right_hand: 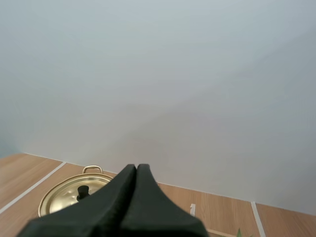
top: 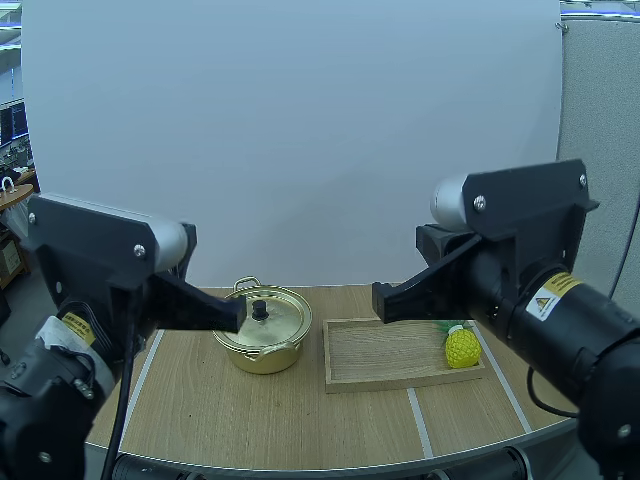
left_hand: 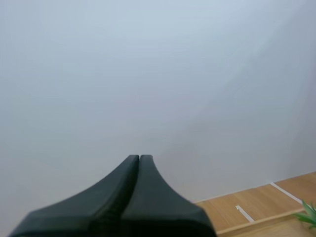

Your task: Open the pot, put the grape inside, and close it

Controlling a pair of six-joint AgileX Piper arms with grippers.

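Surface: wooden table [top: 250, 420] marked with white tape lines [top: 419, 423]. A plain white screen [top: 300, 150] stands along its far edge.

Containers:
- Gold pot [top: 263, 340] sits left of the table's centre, toward the far edge. The lid [top: 268, 318] is on and seated flat, with its black knob [top: 260, 311] upright. The contents are hidden.
- Wooden tray [top: 395, 355] sits just right of the pot without touching it, on the table's right half.
- The tray holds the yellow grape bunch [top: 461, 348], green leaves on top. It lies at the tray's right end, against the far right corner.

Count: one pot, one lid, one tray, one grape bunch, two grippers.

Left gripper [top: 238, 318]: clenched on nothing. Its wrist view shows the fingers pressed together as one dark wedge [left_hand: 139, 160]. From above, the tip hangs at the pot's left side. It does not touch.

Right gripper [top: 382, 300]: also clenched and empty, the wedge closed in its wrist view [right_hand: 137, 169]. It sits above the tray's far left corner, with the pot [right_hand: 66, 193] beyond it.
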